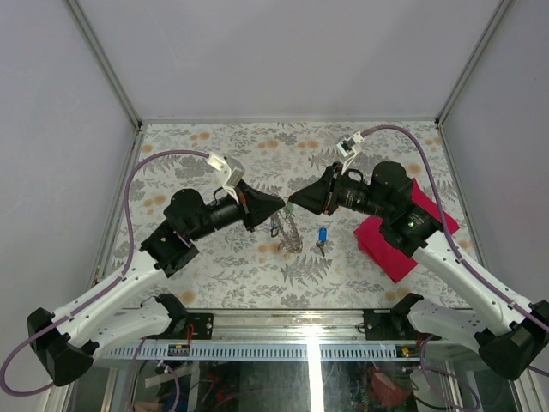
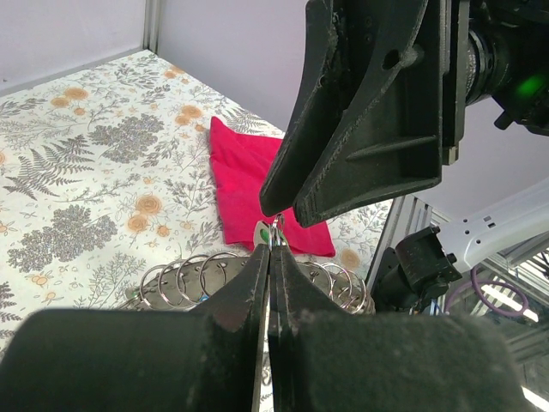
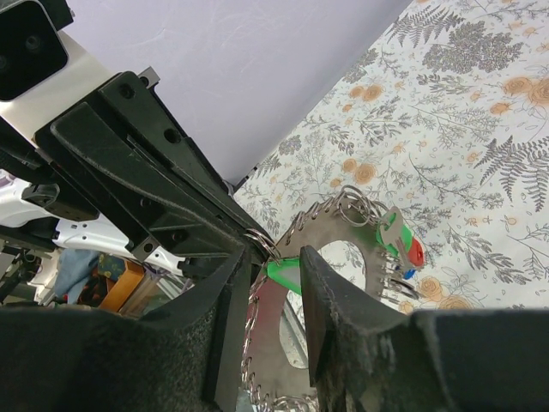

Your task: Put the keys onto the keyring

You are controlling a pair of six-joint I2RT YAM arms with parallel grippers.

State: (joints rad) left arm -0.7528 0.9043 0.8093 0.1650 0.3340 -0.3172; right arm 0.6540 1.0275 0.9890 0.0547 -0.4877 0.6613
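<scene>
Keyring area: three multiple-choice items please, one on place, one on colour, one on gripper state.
1. Where does the blue-headed key lie?
A. On the red cloth
B. On the table, between the keyring and the cloth
C. On the keyring

2. What colour is the key head between the right gripper's fingers?
A. Yellow
B. Green
C. Red

3. How does the left gripper stand?
A. Wide open
B. Half open
C. Shut

Answers: 1 B, it lies loose in the top view; 2 B, green shows in the right wrist view; 3 C, its fingers meet without a gap.
</scene>
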